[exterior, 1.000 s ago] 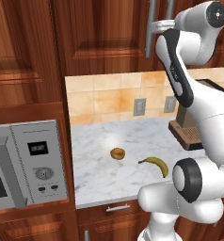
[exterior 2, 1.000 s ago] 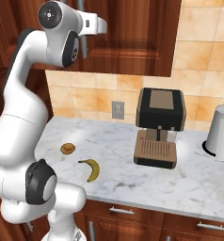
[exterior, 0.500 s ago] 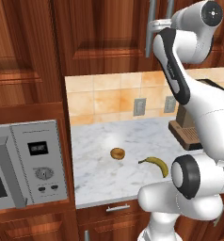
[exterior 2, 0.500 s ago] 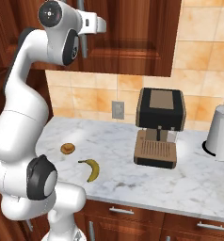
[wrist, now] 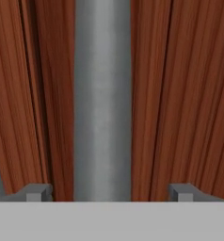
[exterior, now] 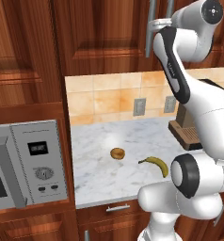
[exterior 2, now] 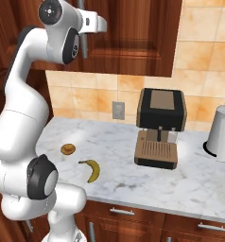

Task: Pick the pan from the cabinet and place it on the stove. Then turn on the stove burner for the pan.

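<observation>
The hand (wrist: pixel 104 193) is sitting wide open, empty, straddling the cabinet's (exterior: pixel 100 37) steel bar (wrist: pixel 103 94) at frame centre, starting to narrow; the door is still shut, pan presumably inside.

Your arm's reaching way up high, elbow bent, wrist pointed at the far side. Gripper (wrist: pixel 104 192) jaws are spread wide apart, fingertips (wrist: pixel 37 192) clamping on nothing.

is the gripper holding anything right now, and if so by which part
Nothing is held. The gripper is open, its fingers standing either side of the vertical steel bar handle of the reddish-brown wood cabinet, not closed on it.
</observation>
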You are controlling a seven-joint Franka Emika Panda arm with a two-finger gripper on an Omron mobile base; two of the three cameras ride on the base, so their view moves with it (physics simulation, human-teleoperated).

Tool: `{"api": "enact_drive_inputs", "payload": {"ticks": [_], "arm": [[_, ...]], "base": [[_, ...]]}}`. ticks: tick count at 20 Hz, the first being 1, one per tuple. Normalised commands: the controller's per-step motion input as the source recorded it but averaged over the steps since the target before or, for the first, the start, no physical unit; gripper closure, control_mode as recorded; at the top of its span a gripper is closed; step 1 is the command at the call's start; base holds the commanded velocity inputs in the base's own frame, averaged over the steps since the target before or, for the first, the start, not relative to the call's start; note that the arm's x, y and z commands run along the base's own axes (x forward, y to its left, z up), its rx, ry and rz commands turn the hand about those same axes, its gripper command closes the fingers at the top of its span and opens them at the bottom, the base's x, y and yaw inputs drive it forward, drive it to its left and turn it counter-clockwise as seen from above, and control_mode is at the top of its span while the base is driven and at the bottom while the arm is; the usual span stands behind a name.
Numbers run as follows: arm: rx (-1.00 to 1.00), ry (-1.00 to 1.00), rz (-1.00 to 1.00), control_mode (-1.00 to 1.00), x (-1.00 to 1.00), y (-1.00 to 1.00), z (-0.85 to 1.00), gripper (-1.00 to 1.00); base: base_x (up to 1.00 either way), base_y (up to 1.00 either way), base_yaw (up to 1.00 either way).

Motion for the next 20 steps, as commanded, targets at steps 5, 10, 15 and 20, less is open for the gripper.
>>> {"api": "enact_drive_inputs", "payload": {"ticks": [5,10,15,20], "arm": [[0.0,0.01,0.0,-1.0,0.08,0.01,0.0,1.0],[0.0,0.0,0.0,-1.0,0.0,0.06,0.0,1.0],[0.0,0.01,0.0,-1.0,0.0,0.01,0.0,1.0],[0.0,0.0,0.0,-1.0,0.03,0.01,-0.01,1.0]], "base": [[0.0,0.0,0.0],[0.0,0.0,0.0],[0.0,0.0,0.0],[0.0,0.0,0.0]]}}
